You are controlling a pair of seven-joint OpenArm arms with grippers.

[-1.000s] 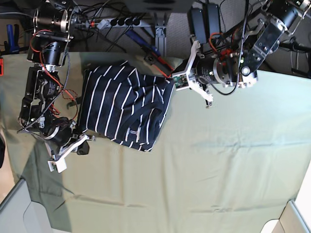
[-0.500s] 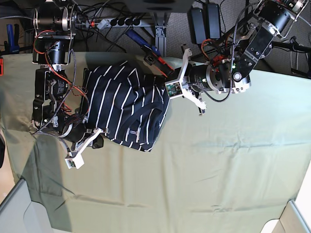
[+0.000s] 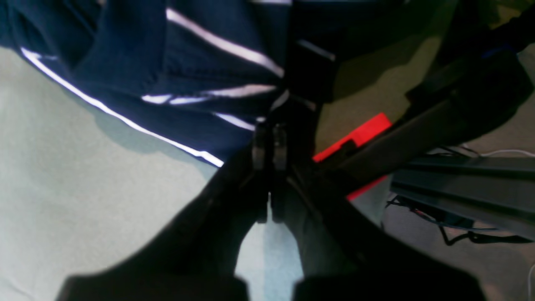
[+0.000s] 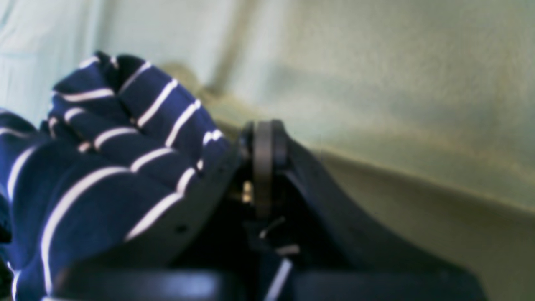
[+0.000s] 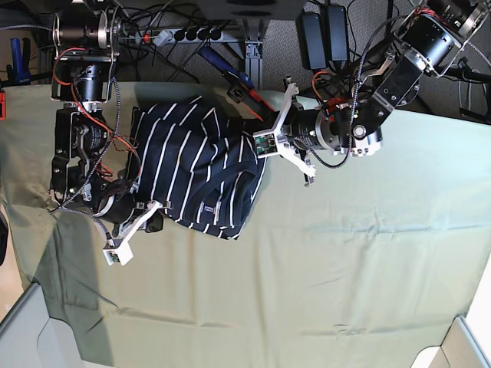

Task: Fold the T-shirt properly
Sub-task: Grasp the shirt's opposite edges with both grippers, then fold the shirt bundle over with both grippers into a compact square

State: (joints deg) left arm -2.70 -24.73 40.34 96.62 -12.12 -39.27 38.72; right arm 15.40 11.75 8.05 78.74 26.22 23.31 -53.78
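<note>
Covering nearly the whole surface is a pale green cloth (image 5: 345,261), wrinkled along the near edge. T-shirt (image 5: 201,170) sits bunched in a rough rectangle toward the far side, on the base view's left half, stripes running mostly lengthwise.

Left claw (image 5: 261,142) is at the shirt's edge nearest the view's middle, jaws closed; the wrist view is blurry, so whether any fabric is pinched between them I can't say for sure. Right claw (image 5: 126,238) is at the opposite near corner, jaws pressed together, striped fabric just beside it in its own view (image 4: 263,167), seemingly gripped.

Judgement: shirt is partly folded, still lumpy. To do this step well, both claws should hold matching corners, lift evenly, and lay the layer flat without dragging the cloth underneath; smooth before the next fold.

Beyond the far edge of the surface: a power strip (image 5: 188,34), tangled cables and dark boxes on grey floor. Something red (image 3: 355,136) shows past the edge in the left wrist view.
</note>
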